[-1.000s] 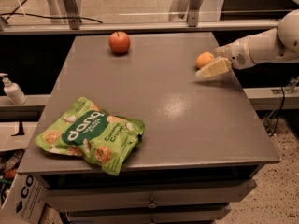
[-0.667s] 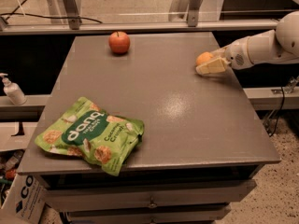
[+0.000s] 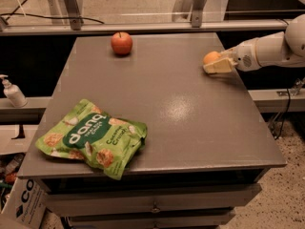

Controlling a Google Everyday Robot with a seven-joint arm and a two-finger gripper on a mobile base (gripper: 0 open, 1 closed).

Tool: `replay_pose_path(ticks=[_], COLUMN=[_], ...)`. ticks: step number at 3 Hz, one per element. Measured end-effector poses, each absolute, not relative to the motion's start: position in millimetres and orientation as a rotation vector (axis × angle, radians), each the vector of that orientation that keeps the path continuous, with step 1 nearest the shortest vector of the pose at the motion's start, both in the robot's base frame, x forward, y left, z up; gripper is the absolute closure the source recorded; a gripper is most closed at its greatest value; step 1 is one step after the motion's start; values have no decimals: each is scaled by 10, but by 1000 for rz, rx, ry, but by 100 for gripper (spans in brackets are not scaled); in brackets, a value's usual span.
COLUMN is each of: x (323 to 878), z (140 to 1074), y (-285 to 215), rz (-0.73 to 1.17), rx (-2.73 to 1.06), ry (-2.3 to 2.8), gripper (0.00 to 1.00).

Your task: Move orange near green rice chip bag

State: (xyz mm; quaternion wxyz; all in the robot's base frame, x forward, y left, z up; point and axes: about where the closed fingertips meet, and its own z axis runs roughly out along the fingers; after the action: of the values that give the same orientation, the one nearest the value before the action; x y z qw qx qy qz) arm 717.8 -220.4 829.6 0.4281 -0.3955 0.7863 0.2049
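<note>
The orange [image 3: 210, 57] sits at the table's right edge, towards the back. My gripper [image 3: 213, 64] reaches in from the right on a white arm and is right at the orange, its pale tip in front of and under the fruit. The green rice chip bag [image 3: 92, 138] lies flat at the front left corner of the table, far from the orange and the gripper.
A red apple [image 3: 121, 43] stands at the back of the grey table [image 3: 190, 118], left of centre. A white pump bottle [image 3: 13, 92] stands on a ledge left of the table. Metal frame posts rise behind the table.
The gripper has closed a long way on the orange. The orange sits slightly further right and back than before. The bag and apple have not moved.
</note>
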Motion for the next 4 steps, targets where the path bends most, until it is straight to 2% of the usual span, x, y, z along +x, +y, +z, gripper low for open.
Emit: replay_pose_path(ticks=[1,3,4], x=[7000,6306,6306], z=[8480,8815,8814], y=[-2117,-1561,-1560], rz=[541,672,672], rx=[-1037,-1272,-1272], ry=[1923,1818,1818], gripper=[100,100,100])
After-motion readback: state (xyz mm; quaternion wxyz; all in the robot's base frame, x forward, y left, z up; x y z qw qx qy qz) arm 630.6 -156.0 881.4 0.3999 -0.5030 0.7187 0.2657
